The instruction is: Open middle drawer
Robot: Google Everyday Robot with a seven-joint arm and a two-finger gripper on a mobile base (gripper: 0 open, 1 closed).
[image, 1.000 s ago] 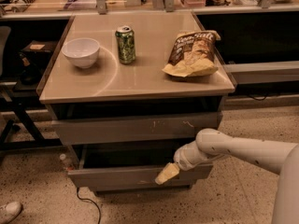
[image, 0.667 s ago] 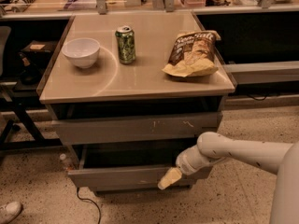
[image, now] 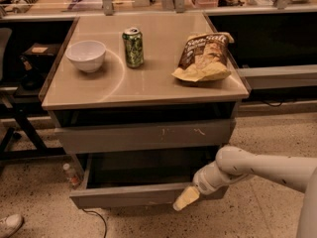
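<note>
The middle drawer is a plain grey metal drawer under the taller grey front with pale scratch marks. It stands pulled out toward me, and its dark inside shows from above. My gripper, cream-coloured at the end of a white arm coming in from the right, is at the right part of the drawer's front edge, touching or just in front of it.
On the cabinet's tan top stand a white bowl, a green can and a chip bag. A small bottle stands on the floor left of the cabinet. A shoe is at the bottom left.
The middle drawer has slid further out toward me. My gripper has moved down and toward me with its front edge.
</note>
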